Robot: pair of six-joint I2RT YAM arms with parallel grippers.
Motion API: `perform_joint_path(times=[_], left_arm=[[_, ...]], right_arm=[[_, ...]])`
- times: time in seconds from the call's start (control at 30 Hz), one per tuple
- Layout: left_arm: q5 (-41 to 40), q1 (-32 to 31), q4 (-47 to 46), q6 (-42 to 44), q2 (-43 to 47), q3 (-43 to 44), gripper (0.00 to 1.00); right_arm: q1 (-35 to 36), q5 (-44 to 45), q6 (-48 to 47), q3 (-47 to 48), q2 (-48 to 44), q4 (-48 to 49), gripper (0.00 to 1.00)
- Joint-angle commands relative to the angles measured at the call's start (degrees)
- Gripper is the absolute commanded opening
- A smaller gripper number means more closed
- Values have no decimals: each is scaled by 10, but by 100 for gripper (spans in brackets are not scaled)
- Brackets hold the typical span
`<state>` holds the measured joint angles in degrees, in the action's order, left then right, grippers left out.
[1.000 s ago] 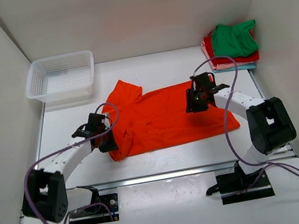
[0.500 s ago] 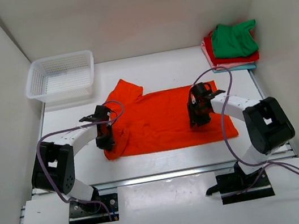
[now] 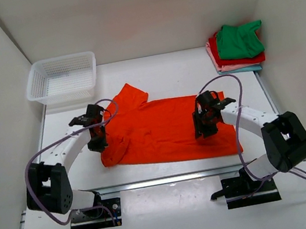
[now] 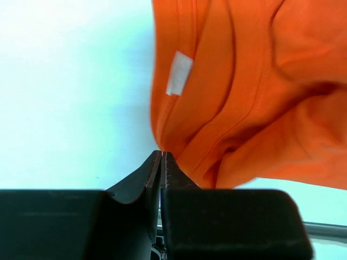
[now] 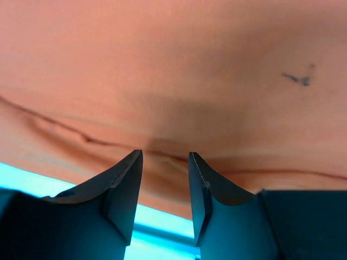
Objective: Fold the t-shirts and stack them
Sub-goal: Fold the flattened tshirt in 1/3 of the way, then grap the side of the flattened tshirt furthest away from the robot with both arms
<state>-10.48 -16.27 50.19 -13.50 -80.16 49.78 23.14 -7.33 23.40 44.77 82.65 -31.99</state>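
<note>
- Clearly the step in hand is laying out the orange t-shirt (image 3: 161, 128) for its first fold; it lies lengthwise across the middle of the top view, flat in the centre and rumpled at its left end.
- Its collar end, with a white label (image 4: 179, 73) showing in the left wrist view, is bunched at the left of the frame, and one sleeve points toward the upper left.
- The left gripper (image 4: 161, 155) has its jaws pressed together on a pinch of orange cloth at that bunched end; the folds run straight into its tips.
- The right gripper (image 5: 165, 157) has its jaws apart, low over the cloth near the shirt's lower right edge, and I see no cloth gathered between them.
- The folded t-shirts (image 3: 238, 44) sit stacked at the upper right of the top view, green on top, well apart from the orange one.
- A white basket (image 3: 61, 59) stands at the upper left of the table (image 3: 163, 71), touching nothing.
- By my judgement the fold itself is not yet begun, since the left end is too creased.
- The next move likely calls for the right jaws to close on the hem, but only after the left jaws open.
</note>
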Motion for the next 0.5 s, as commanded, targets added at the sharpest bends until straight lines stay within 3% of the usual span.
perform_joint_path(times=[0.0, 0.1, 0.2, 0.23, 0.3, 0.33, 0.4, 0.47], left_arm=[[8, 18, 28, 16, 37, 62, 16], [12, 13, 35, 21, 33, 108, 19], [33, 5, 21, 40, -10, 166, 34], [34, 2, 11, 43, -26, 198, 33], [45, 1, 2, 48, -87, 246, 13], [62, 4, -11, 41, -118, 277, 11], [90, 14, -33, 34, -165, 340, 25], [124, 26, -65, 19, -224, 384, 29]], right_arm=[[-22, 14, -31, 64, -43, -27, 37], [-57, 15, -60, 101, -46, -42, 37], [-115, 14, -87, 152, -14, -55, 37], [-122, 18, -92, 176, 2, -57, 38], [-146, 21, -93, 202, 27, -49, 39], [-152, 18, -89, 218, 43, -46, 39], [-164, 19, -91, 237, 76, -40, 40], [-172, 21, -89, 261, 102, -32, 40]])
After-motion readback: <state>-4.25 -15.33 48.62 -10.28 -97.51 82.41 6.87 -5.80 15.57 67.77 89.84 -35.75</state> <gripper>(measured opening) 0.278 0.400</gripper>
